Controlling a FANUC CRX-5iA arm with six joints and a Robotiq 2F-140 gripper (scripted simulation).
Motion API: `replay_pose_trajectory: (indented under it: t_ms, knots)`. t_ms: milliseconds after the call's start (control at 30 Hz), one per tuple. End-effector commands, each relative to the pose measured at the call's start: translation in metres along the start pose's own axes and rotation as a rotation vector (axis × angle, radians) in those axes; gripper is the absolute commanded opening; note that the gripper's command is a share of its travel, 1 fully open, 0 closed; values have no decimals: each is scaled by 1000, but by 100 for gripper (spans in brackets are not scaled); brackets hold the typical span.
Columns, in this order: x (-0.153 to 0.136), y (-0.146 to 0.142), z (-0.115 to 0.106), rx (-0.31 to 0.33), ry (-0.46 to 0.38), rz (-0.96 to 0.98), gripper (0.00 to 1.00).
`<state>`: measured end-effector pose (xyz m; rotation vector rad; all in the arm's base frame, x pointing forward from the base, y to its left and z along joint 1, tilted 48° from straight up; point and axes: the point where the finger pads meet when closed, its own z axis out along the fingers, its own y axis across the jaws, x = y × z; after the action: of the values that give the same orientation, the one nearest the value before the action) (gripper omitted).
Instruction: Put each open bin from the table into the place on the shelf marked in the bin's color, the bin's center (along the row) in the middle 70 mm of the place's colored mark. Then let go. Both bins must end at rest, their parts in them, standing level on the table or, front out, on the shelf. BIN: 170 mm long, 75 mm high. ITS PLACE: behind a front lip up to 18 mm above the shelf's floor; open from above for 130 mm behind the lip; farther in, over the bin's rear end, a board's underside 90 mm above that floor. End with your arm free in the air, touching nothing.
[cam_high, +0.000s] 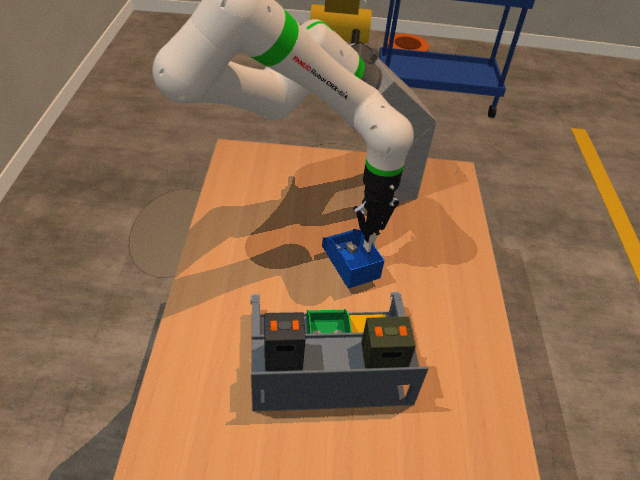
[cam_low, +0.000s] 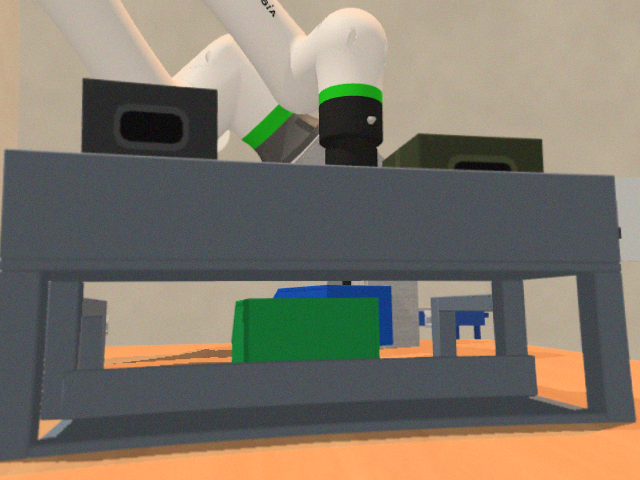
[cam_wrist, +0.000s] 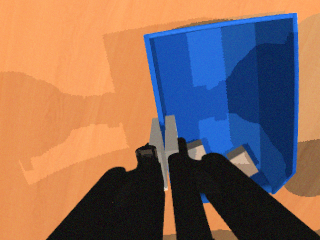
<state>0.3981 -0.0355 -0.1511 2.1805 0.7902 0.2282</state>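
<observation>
My gripper (cam_high: 368, 242) (cam_wrist: 165, 131) is shut on a side wall of the blue bin (cam_high: 364, 276) (cam_low: 386, 320) (cam_wrist: 205, 55), one finger inside and one outside. The bin looks level and turned at an angle to the shelf (cam_high: 336, 392) (cam_low: 310, 222); whether its bottom touches the table is hard to tell. Small parts (cam_high: 351, 246) (cam_wrist: 242, 161) lie in it. The green bin (cam_high: 328, 322) (cam_low: 315, 330) stands level in the shelf's lower row, near the middle, with parts inside. A yellow mark (cam_high: 367, 321) shows beside it. No blue mark is visible.
A black case (cam_high: 284, 335) (cam_low: 98, 118) and an olive case (cam_high: 388, 343) (cam_low: 465, 147) stand on the shelf's upper board, partly over the row. Upright posts (cam_high: 255, 315) (cam_high: 397, 304) bound the row's ends. A blue trolley (cam_high: 444, 72) stands behind on the floor.
</observation>
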Motion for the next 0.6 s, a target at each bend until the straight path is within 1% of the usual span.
replay_pose_trajectory:
  t_ms: [0, 67, 567]
  knots:
    - [-1, 8, 0, 1, 1, 15, 0]
    - [-1, 8, 0, 1, 1, 15, 0]
    - [-7, 57, 1, 1, 1, 99, 0]
